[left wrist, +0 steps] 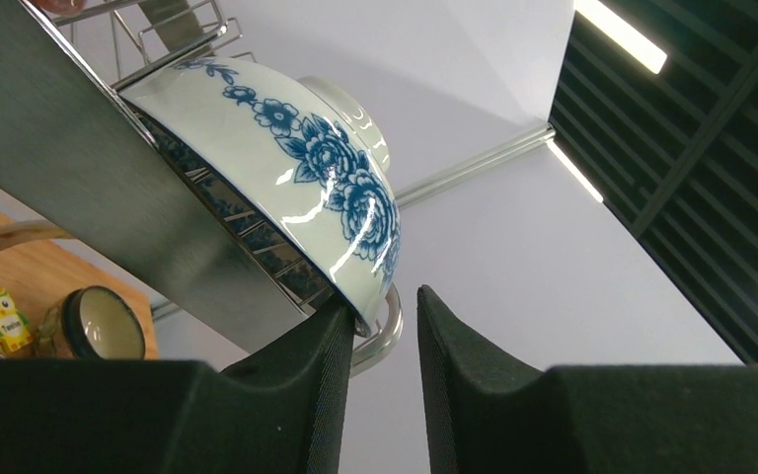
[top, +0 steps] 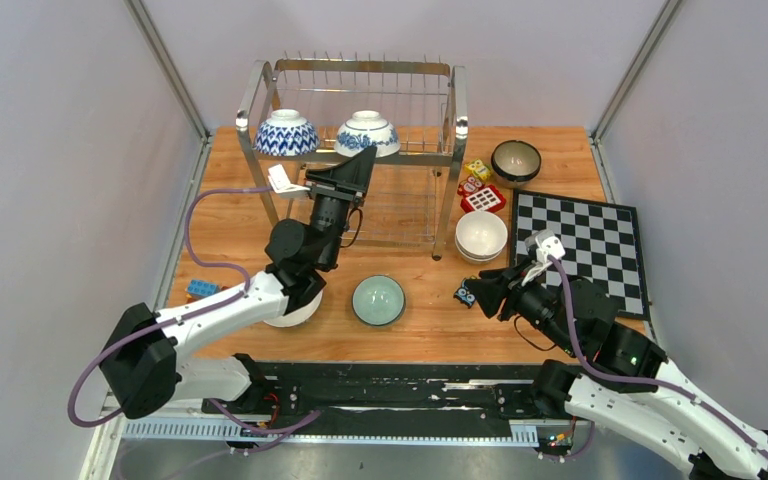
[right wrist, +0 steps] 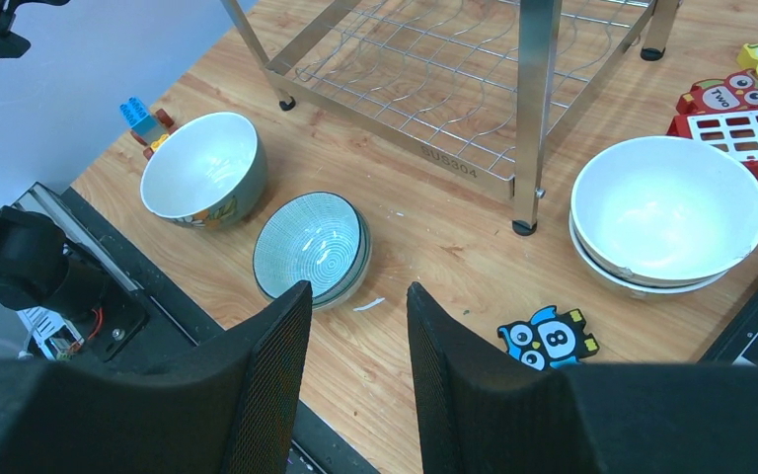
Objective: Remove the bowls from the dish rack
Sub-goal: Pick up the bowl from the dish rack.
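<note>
Two glossy blue-and-white rounded ceramic bowls [top: 287, 133] sat atop the shiny steel wire dish rack [top: 360, 66], upper centre; left fingers [left wrist: 306, 395] stood apart astride one rim, right fingers [right wrist: 266, 385] apart, empty. Rack base read "SUS304".

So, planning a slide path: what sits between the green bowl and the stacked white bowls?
Only the dish rack's corner leg stands between the green bowl and the stacked white bowls; the right wrist view shows it.
</note>
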Action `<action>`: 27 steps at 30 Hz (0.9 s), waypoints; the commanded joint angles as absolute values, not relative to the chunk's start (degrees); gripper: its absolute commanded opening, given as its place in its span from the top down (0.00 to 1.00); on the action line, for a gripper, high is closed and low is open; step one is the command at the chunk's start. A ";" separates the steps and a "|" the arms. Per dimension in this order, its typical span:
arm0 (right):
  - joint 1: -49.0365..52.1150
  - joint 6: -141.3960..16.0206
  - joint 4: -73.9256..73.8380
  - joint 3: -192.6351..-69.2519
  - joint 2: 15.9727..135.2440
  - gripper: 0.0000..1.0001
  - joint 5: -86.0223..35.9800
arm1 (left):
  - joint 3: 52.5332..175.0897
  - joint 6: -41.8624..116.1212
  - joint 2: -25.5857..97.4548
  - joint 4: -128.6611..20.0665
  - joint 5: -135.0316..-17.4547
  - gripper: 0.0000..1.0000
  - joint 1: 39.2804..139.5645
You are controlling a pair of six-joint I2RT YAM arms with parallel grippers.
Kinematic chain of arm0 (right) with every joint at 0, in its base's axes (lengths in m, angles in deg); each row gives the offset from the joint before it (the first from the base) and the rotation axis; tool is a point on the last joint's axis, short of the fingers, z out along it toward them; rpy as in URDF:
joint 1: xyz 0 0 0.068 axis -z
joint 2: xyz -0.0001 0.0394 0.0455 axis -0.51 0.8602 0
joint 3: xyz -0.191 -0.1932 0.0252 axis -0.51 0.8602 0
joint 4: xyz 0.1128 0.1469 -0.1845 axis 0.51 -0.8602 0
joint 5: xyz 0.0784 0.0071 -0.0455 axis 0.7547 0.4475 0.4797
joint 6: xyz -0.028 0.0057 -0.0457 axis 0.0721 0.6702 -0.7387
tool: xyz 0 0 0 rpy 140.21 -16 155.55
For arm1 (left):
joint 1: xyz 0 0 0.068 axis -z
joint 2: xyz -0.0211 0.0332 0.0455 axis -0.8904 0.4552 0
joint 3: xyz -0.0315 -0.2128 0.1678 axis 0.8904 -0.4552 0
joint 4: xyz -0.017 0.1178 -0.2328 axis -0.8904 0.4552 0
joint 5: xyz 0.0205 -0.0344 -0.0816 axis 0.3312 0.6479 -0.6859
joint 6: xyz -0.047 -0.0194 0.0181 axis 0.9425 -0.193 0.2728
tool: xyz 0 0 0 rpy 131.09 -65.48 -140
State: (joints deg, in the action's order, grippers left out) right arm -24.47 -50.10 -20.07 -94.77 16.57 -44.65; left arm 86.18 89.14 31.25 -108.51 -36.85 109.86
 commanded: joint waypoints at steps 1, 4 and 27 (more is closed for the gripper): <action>-25.03 -50.98 -20.31 -94.03 16.37 0.56 -45.32 | 85.90 88.01 32.10 -111.10 -35.54 0.70 109.08; -25.06 -50.88 -20.67 -93.90 16.01 0.56 -45.52 | 85.79 88.06 32.34 -111.46 -35.40 0.74 108.98; -25.00 -49.82 -22.12 -92.49 14.41 0.56 -46.20 | 85.69 84.36 34.75 -120.21 -36.26 1.00 108.71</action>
State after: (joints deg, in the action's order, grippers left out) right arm -24.47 -50.06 -20.79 -93.46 15.37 -44.93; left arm 85.96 87.81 33.87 -115.59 -37.96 109.47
